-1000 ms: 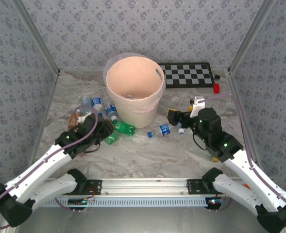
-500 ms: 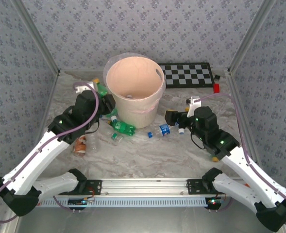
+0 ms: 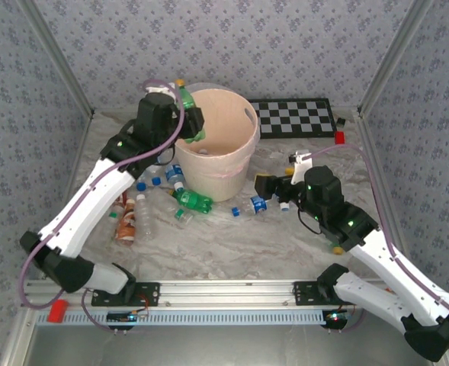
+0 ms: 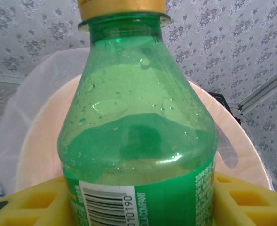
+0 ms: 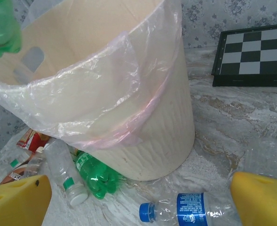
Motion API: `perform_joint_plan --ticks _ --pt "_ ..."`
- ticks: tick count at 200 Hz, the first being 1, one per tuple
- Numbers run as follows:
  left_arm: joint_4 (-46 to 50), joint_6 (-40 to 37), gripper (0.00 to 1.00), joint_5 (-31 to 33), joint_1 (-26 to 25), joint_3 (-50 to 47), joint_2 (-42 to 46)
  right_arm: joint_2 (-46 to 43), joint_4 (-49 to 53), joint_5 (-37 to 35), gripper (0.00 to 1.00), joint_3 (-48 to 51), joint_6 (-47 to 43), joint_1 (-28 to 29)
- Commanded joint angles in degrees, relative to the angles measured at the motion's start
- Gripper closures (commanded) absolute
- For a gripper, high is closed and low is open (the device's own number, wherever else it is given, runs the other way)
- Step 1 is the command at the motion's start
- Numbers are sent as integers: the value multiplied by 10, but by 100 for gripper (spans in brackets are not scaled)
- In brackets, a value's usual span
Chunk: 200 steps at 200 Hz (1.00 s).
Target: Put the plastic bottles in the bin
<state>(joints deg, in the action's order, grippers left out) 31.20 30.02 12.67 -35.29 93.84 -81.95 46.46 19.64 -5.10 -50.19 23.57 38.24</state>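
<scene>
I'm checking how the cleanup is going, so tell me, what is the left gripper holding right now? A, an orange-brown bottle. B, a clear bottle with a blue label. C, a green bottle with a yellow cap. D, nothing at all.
C: the left gripper is closed on a green bottle with a yellow cap, held up at the rim of the peach bucket.

Marbled table (image 3: 232, 244) w/ bin (image 3: 222, 174) upright; checkerboard (image 3: 296, 117) behind-right; plastic bottles (image 3: 194, 201) strewn by its base.
</scene>
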Motion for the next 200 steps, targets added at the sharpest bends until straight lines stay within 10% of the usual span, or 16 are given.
perform_joint_plan --ticks 1,49,90,200 --pt "-19 -20 43 -39 2 40 -28 -12 27 2 0 -24 0 7" --pt "-5 -11 35 -55 4 65 -69 -15 39 -3 0 -25 -5 14" --pt "17 -8 1 -34 4 68 -57 -12 31 1 0 -21 -9 16" --pt "74 29 0 24 9 -70 81 -11 1 19 0 -5 -17 29"
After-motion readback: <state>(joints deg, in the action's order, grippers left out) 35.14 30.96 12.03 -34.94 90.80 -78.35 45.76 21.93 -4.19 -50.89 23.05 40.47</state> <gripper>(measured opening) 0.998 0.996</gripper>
